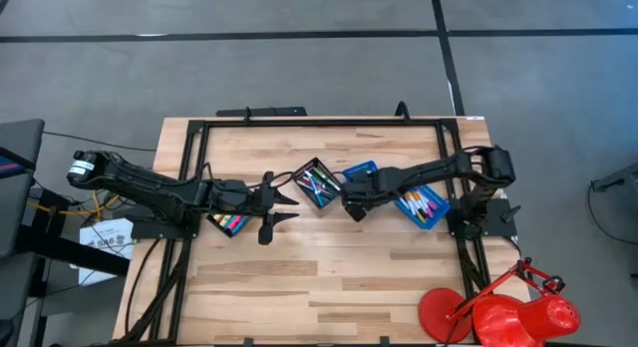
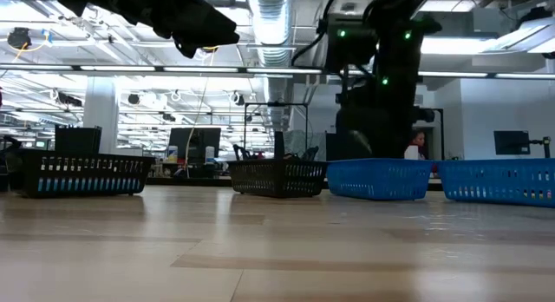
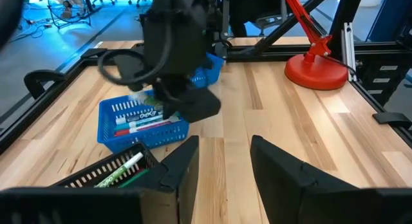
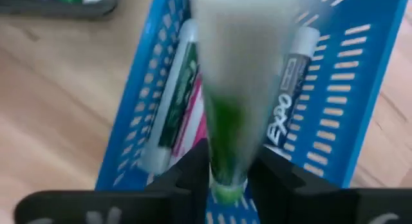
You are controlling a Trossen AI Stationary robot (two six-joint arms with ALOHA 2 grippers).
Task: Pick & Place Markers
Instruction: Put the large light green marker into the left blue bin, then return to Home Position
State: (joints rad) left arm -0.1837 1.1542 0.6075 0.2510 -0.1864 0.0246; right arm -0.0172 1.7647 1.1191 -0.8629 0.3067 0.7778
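The right hand [image 4: 226, 176], over a blue tray [image 4: 347, 102] near the table's middle, is clamped on a green marker [image 4: 225, 121] whose long axis runs straight out from its fingers, while the left hand [image 3: 222, 166] waits apart nearby.

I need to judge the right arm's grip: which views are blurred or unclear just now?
Right wrist view: the green marker between the jaws is smeared, the blue tray behind sharper. Low view: arms backlit by ceiling lights, dark silhouettes. High view: evenly lit, markers tiny.
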